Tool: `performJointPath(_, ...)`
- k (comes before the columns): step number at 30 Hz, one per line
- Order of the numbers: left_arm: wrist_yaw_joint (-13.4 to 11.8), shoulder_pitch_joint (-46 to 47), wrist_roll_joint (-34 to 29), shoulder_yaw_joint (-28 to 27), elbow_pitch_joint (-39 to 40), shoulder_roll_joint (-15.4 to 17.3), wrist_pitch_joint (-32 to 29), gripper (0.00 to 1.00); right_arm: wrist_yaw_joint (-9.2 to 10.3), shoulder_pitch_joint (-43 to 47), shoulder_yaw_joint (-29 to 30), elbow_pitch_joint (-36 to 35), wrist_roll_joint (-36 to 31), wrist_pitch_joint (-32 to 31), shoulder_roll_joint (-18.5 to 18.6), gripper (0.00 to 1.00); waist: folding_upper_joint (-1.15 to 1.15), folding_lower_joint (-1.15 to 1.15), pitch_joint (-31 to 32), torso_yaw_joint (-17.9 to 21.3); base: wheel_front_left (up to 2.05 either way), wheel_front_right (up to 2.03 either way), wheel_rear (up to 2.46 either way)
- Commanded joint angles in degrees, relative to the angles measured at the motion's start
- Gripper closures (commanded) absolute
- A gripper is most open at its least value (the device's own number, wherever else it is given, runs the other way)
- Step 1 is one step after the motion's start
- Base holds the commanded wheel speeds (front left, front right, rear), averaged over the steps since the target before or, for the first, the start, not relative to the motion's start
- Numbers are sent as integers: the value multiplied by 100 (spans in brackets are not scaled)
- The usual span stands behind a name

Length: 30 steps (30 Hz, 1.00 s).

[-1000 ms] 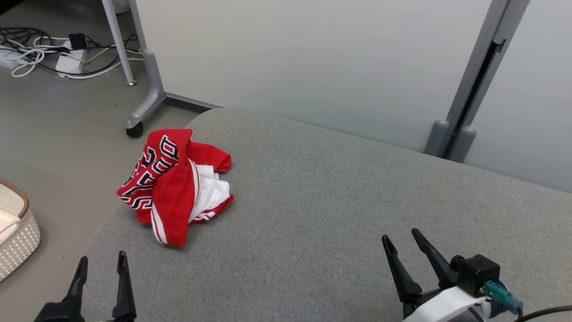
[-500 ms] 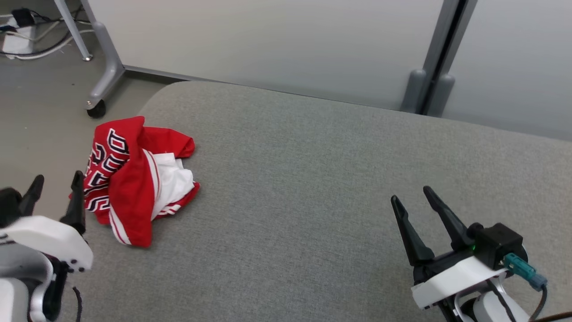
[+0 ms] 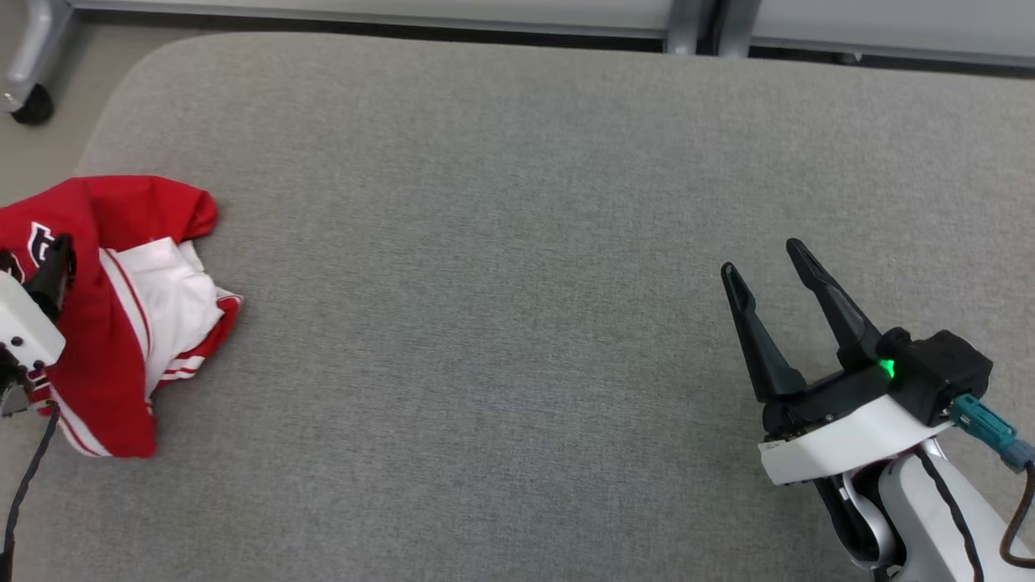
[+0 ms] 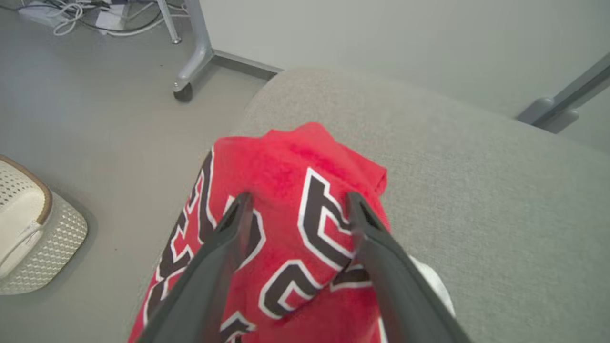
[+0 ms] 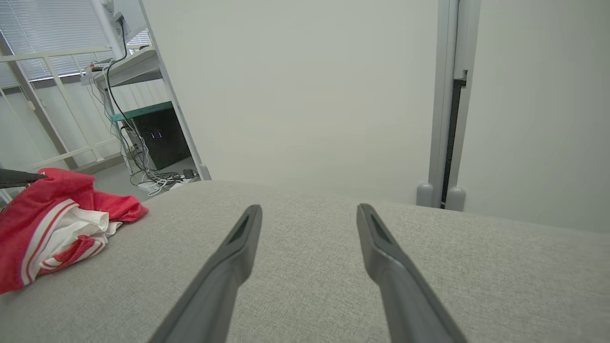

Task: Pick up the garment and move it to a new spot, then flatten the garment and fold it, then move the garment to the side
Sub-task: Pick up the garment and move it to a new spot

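Observation:
The garment (image 3: 121, 323) is a crumpled red jersey with white sleeve cloth and black white-outlined letters, lying at the left end of the grey cushion (image 3: 517, 242). In the left wrist view my left gripper (image 4: 300, 197) stands open right over the garment (image 4: 295, 157), its two fingers straddling the lettered red cloth with nothing pinched. One of its fingers (image 3: 55, 271) shows at the head view's left edge. My right gripper (image 3: 760, 259) is open above bare cushion at the right, far from the jersey. In its own view the right gripper (image 5: 310, 209) points across the cushion, with the garment (image 5: 52, 228) at the left.
The cushion's left edge drops to the floor right beside the garment. A white woven basket (image 4: 28, 238) sits on the floor there. A partition's castor (image 4: 182, 93) and cables (image 4: 86, 9) lie farther off. A pale wall panel (image 5: 310, 95) backs the cushion.
The head camera has tilted down and turned, shifting the whole picture. My left gripper has moved from short of the garment to over it. Both grippers stay open.

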State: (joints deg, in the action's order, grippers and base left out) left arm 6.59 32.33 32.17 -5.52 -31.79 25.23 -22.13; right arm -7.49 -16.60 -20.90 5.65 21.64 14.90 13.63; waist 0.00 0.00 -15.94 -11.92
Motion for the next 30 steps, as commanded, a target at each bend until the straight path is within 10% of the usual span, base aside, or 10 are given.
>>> performJointPath(1, 37, 168, 75, 74, -285, 26, -123, 0, -1, -109, -3, -28, -6, 38, 57, 0, 0, 0, -392, 301, 0, 0, 0)
performJointPath(8, 90, 467, 471, 331, -1659, 113, -839, 0, -1, -321, 0, 7, 16, 40, 23, 0, 0, 0, -588, 572, 0, 0, 0)
performJointPath(11, 99, 436, 608, 465, -1960, 108, -931, 100, -1, -326, 48, 31, 11, 40, 3, 0, 0, 0, -561, 629, 0, 0, 0)
performJointPath(30, 89, 379, 646, 2272, -316, 1435, 4, 100, -1, 303, 167, 443, 184, 41, -449, 0, 0, 0, 1036, 999, 0, 0, 0)
